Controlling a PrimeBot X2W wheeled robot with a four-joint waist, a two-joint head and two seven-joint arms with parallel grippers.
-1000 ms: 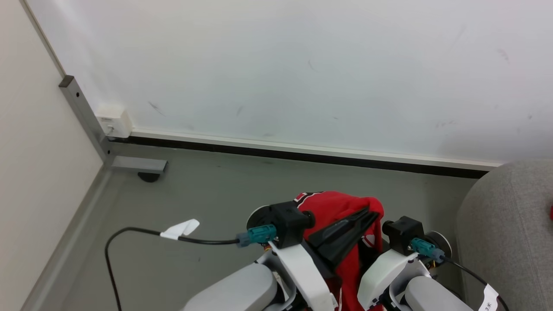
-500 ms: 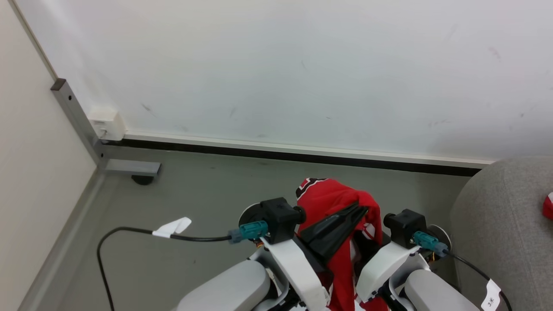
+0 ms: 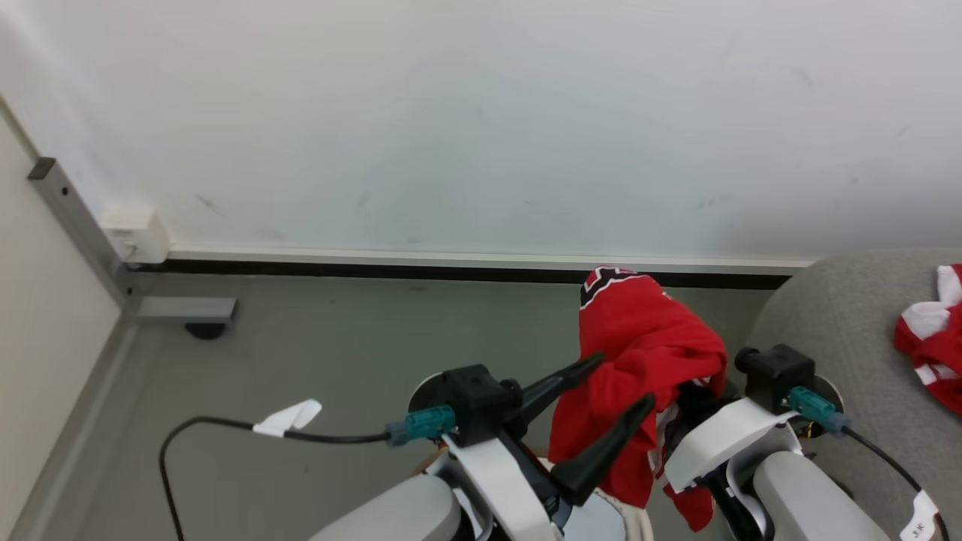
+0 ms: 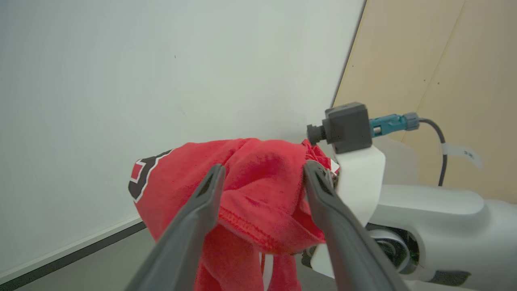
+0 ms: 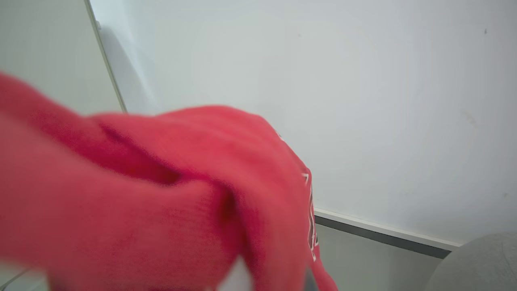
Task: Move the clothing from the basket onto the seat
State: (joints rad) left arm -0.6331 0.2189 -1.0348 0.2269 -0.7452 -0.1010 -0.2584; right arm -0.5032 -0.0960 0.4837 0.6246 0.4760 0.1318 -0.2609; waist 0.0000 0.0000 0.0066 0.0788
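A pale wall (image 3: 481, 113) meets the grey floor (image 3: 323, 338) along a dark baseboard (image 3: 376, 269), a beige panel (image 3: 37, 315) at left.

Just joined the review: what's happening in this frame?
The right gripper, buried under the cloth, is shut on a red jersey held up above the floor beside the grey seat. The left gripper is open, its fingers either side of the jersey without pinching it. Another red-and-white jersey already lies on the seat.

Red jersey (image 3: 639, 353), black white-edged lettering; grey seat (image 3: 834, 330).
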